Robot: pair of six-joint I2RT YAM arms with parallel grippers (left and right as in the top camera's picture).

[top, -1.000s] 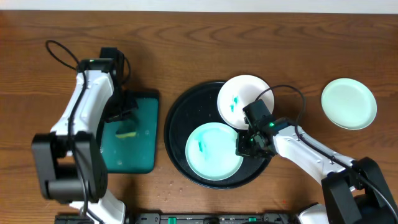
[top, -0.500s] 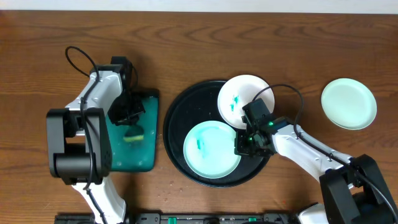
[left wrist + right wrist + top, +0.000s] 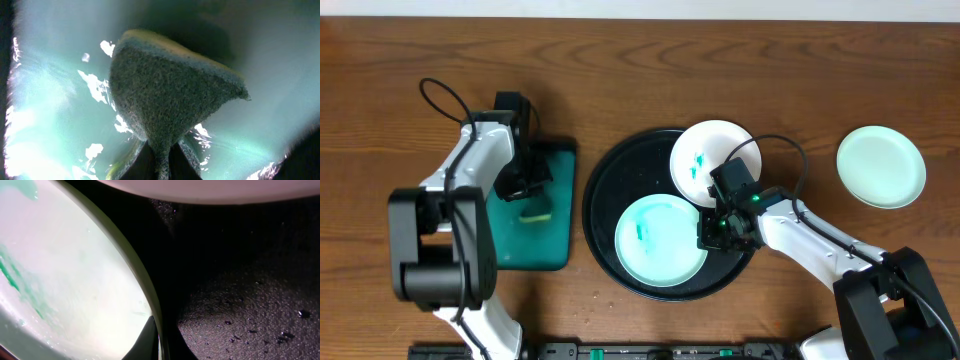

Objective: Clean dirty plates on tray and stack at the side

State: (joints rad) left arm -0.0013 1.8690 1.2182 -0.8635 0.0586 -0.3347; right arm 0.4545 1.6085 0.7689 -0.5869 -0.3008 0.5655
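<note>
- Counting the plates gives three, all round, so none has a long axis: a smeared mint plate (image 3: 660, 250), a smeared white plate (image 3: 715, 150) and a clean mint plate (image 3: 881, 166).
- One round black tray (image 3: 603, 205) sits at the centre of the overhead frame on the wooden table (image 3: 720, 50).
- The smeared mint plate lies flat in the lower half of the black tray. Its teal streak is on the left part of its face and runs roughly from top to bottom of the frame.
- The smeared white plate is at the black tray's upper right, with its edge reaching out over the rim and green marks on its left part. Whether it lies level or tilted cannot be told.
- The clean mint plate lies alone on the table at the right of the frame, well apart from the black tray.
- One green rectangular tray (image 3: 545, 250) lies just left of the black tray, its long axis running top to bottom of the frame.
- One yellow-green sponge (image 3: 533, 213) is over the green tray, its long side roughly left to right.
- Two grippers are in view. The left gripper (image 3: 525, 193) is over the upper part of the green tray. In the left wrist view its fingers (image 3: 142, 161) pinch the squeezed middle of the sponge, which fans out toward the top of that frame.
- The right gripper (image 3: 718, 232) is at the right edge of the smeared mint plate. In the right wrist view its fingers (image 3: 149, 336) pinch that plate's rim, one on each side.
</note>
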